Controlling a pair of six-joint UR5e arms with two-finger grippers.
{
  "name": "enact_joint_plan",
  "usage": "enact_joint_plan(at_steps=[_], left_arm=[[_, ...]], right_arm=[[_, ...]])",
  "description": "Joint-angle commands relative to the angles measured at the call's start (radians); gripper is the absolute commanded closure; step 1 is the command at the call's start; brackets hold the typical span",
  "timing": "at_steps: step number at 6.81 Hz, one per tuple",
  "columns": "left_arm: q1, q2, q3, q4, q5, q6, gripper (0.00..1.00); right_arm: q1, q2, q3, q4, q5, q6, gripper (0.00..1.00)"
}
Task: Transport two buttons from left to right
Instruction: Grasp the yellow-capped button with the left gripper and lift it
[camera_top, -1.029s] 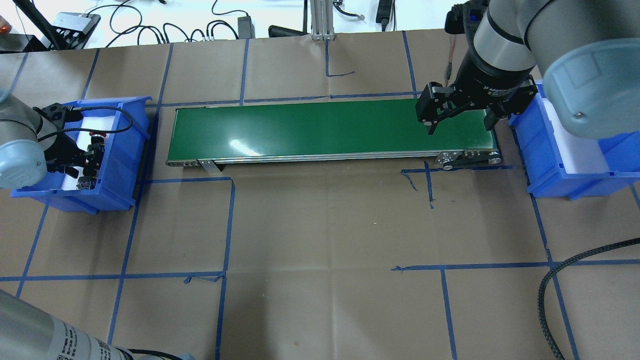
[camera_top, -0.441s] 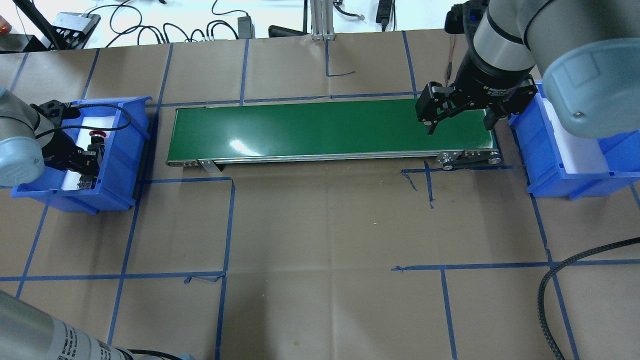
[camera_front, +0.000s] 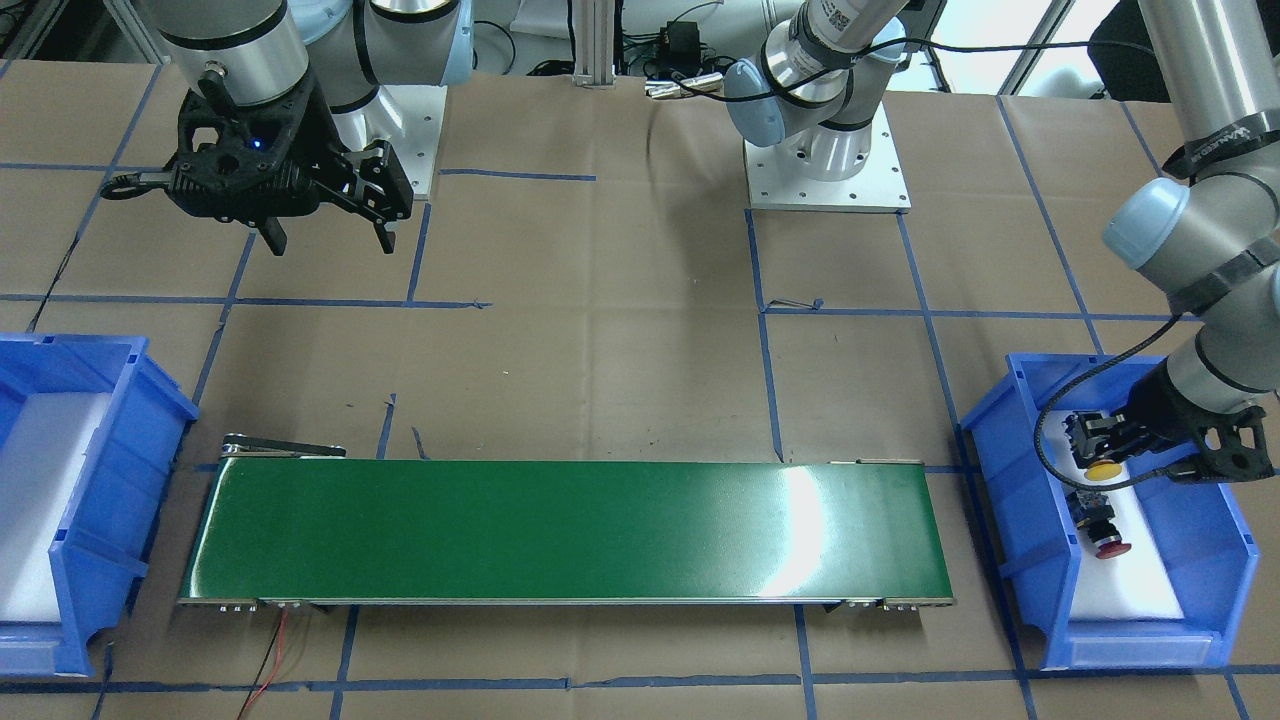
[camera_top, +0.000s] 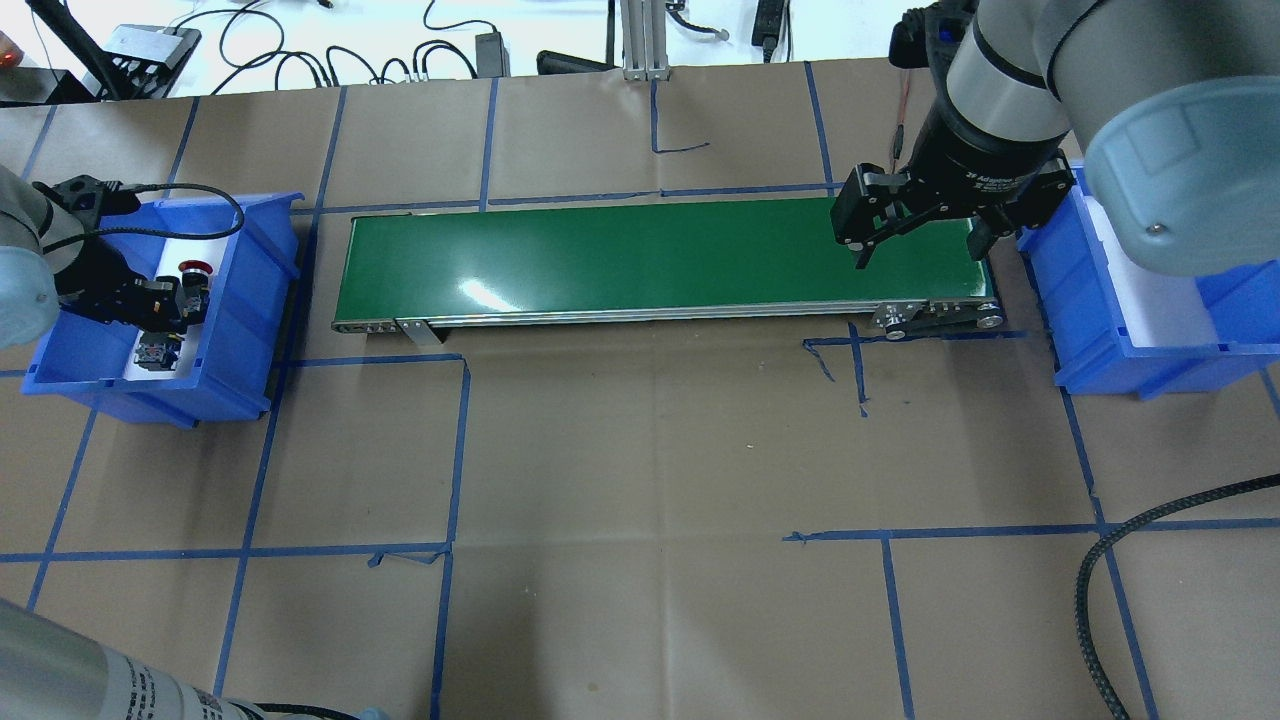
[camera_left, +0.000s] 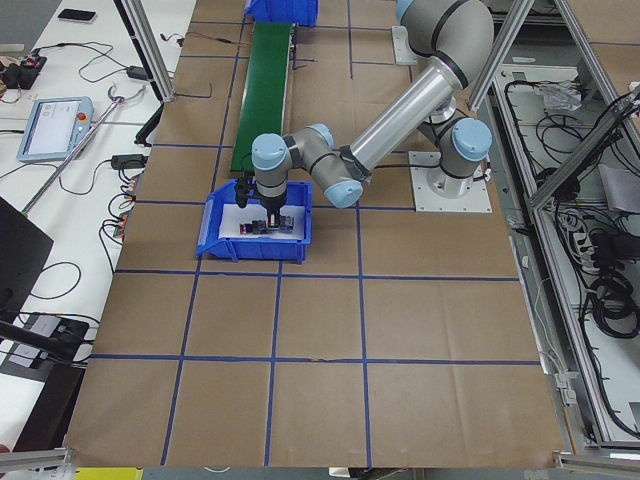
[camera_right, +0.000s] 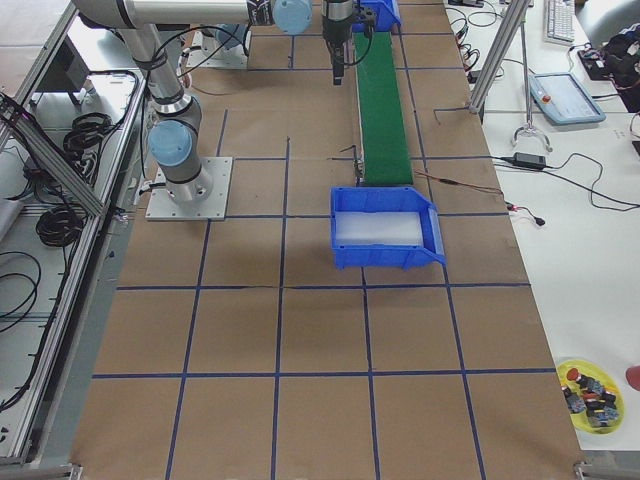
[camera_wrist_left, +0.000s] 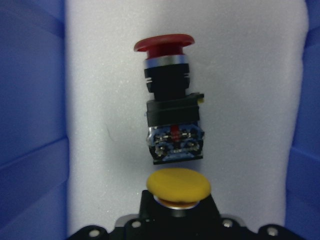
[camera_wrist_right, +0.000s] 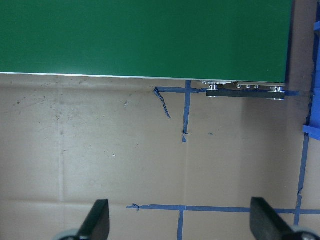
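My left gripper (camera_top: 160, 308) is inside the blue left bin (camera_top: 232, 335), also seen in the front view (camera_front: 1098, 450). It is shut on the yellow-capped button (camera_front: 1103, 467) and holds it above the bin's white foam. The left wrist view shows its yellow cap (camera_wrist_left: 178, 186) right at the gripper. The red-capped button (camera_wrist_left: 172, 120) lies on the foam just beyond it (camera_front: 1100, 525), its red cap (camera_top: 188, 266) pointing away from me. My right gripper (camera_top: 920, 248) hangs open and empty over the table beside the right end of the conveyor; its two fingers (camera_wrist_right: 97, 222) stand wide apart.
A green conveyor belt (camera_top: 640, 250) runs between the left bin and a blue right bin (camera_top: 1100, 345) lined with white foam. Blue tape lines cross the brown paper table. A black braided cable (camera_top: 1100, 560) lies at the front right.
My left gripper has closed on the yellow button inside the bin and risen slightly. The red button and my right arm have not moved.
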Motion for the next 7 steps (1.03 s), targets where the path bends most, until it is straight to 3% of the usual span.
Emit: enact_joint_plan(at_steps=[1, 2, 4, 7], left_arm=[[-0.002, 0.019, 0.174, -0.232, 0.006, 0.005, 0.92], [-0.002, 0.012, 0.250, -0.326, 0.006, 0.005, 0.92], [-0.020, 0.007, 0.290, -0.352, -0.006, -0.008, 0.92], [-0.236, -0.019, 0.474, -0.432, 0.009, -0.198, 0.92]], right_arm=[[0.000, 0.000, 0.000, 0.000, 0.000, 0.000, 0.00], [0.000, 0.000, 0.000, 0.000, 0.000, 0.000, 0.00], [0.000, 0.000, 0.000, 0.001, 0.000, 0.000, 0.00], [0.000, 0.000, 0.000, 0.001, 0.000, 0.000, 0.00]])
